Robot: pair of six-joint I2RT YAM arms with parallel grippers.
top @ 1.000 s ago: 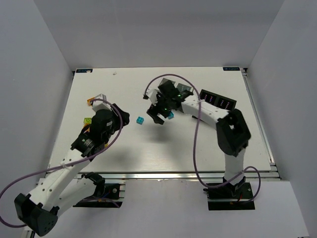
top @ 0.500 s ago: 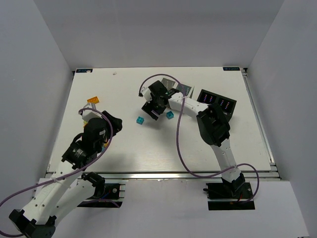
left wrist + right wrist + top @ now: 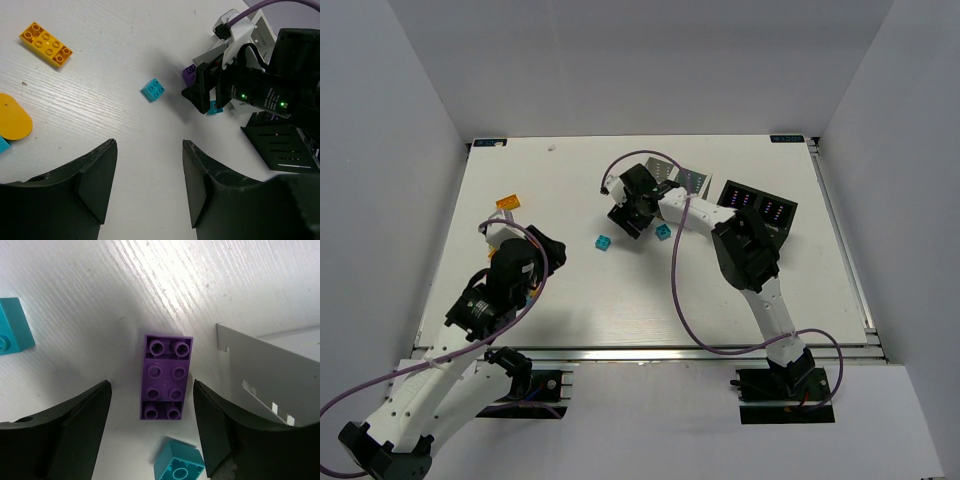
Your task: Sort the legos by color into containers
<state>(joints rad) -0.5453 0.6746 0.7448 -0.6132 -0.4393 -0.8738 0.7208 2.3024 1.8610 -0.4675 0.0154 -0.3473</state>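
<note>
My right gripper (image 3: 629, 219) is open and low over the table, its jaws either side of a purple two-by-four brick (image 3: 166, 377) without touching it. One cyan brick (image 3: 179, 462) lies just below the purple one, and another (image 3: 12, 326) lies to the left. In the top view the cyan bricks (image 3: 663, 232) are at mid-table (image 3: 604, 243) and by the right gripper. The white container (image 3: 677, 178) and the black container (image 3: 757, 205) stand behind the right arm. My left gripper (image 3: 150, 145) is open and empty above bare table. An orange brick (image 3: 46, 43) lies far left.
A rounded orange piece (image 3: 11, 116) and a cyan piece (image 3: 2, 144) lie at the left edge of the left wrist view. The white container's slotted wall (image 3: 265, 370) stands right next to the right gripper's finger. The right arm's cable loops over the table.
The right gripper has come down around the purple brick. The left arm has drawn back toward the near left, uncovering the orange brick.
</note>
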